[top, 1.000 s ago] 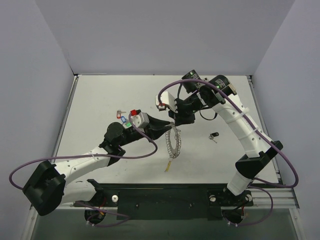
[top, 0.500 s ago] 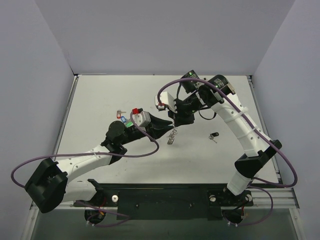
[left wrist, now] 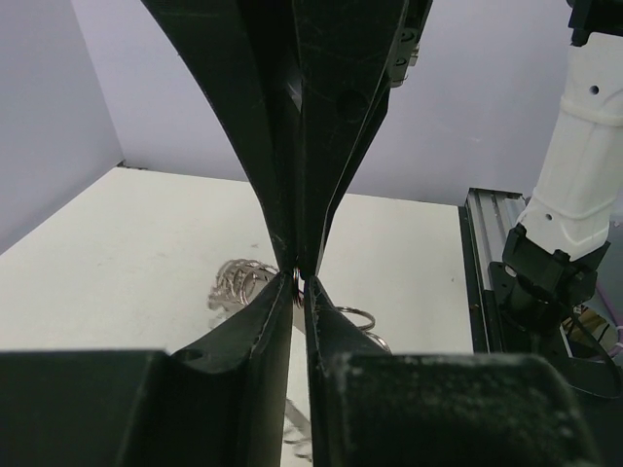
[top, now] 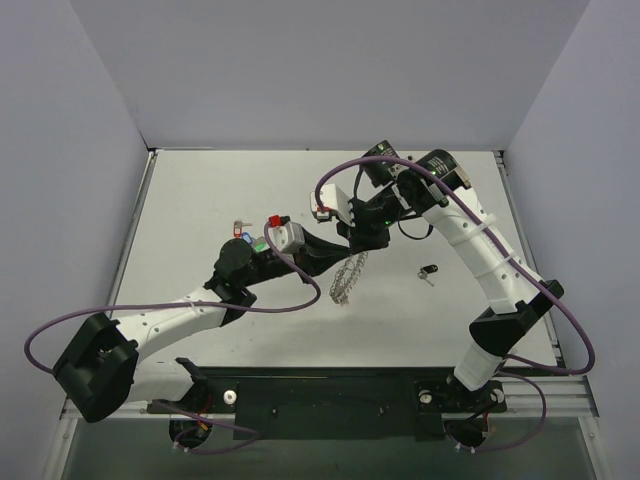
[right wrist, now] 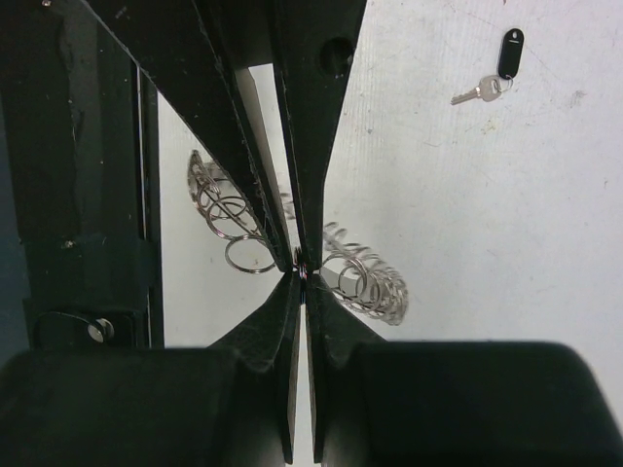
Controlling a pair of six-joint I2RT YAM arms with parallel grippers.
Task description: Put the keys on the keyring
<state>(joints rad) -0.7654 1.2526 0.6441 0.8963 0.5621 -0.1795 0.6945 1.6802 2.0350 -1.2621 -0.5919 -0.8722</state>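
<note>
Our left hand (left wrist: 299,278) and right hand (right wrist: 298,263) each pinch the keyring (top: 347,278) by thin wire; any slip and we drop it.

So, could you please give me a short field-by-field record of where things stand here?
left gripper: closed on a small ring of the keyring
right gripper: shut on the keyring at the same spot, tip to tip with the left
keyring: bunched, held between both grippers; contact with the table cannot be told
black key: loose on the table, right of the keyring in the top view
other keys: on the table further left, partly hidden
keys on keyring: none visible
</note>
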